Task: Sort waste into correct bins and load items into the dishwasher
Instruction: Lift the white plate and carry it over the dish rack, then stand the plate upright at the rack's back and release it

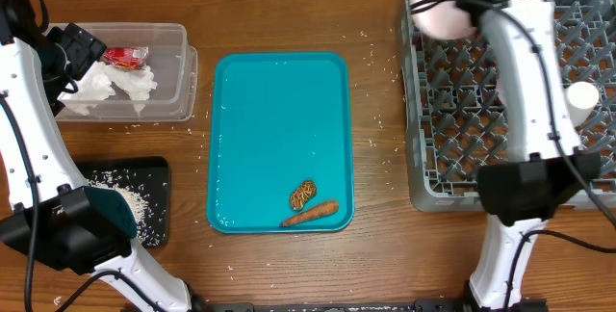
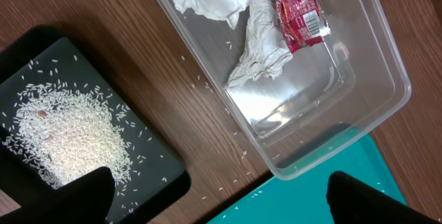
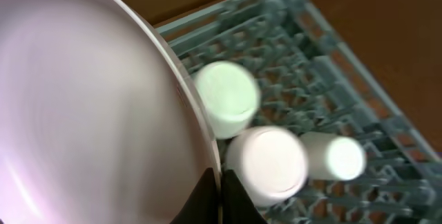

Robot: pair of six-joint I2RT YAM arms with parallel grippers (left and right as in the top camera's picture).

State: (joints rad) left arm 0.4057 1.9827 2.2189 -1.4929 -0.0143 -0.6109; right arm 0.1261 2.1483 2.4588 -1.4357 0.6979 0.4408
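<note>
**Loading the rack.** The right pincer is shut tight on the rim of a white dish, holding it above the 11 o'clock corner of the grey dish rack. Three smaller white dishes, blurred, already sit in the rack.

The left pincer gapes fully and holds nothing. It hangs over the clear tub.

The carrot stick and biscuit lie at 5 o'clock on the teal tray.

**Risk:** an edge-only pinch may let the dish swing or slip. It could then knock its neighbours or land flat across the pegs.
</note>
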